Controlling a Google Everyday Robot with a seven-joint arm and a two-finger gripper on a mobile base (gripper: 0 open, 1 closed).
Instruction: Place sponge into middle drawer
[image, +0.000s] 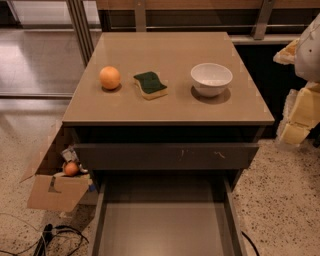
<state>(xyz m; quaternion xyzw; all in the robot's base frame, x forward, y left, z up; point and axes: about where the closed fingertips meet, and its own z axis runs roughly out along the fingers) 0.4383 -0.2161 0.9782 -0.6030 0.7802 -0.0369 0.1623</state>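
Note:
The sponge (150, 84), pale yellow foam with a dark green scrub layer on top, lies on the cabinet top (165, 107) between an orange and a white bowl. The middle drawer (165, 227) is pulled out wide below, showing a plain grey floor with nothing on it. My arm and gripper (299, 117) hang at the far right edge of the view, beside the cabinet's right side, well right of the sponge and above the floor. It holds nothing that I can see.
An orange (109, 78) sits left of the sponge and a white bowl (211, 79) to its right. The top drawer's scratched grey front (165, 156) juts out slightly above the open drawer. A cardboard box (56, 185) and cables (55, 237) lie on the floor at left.

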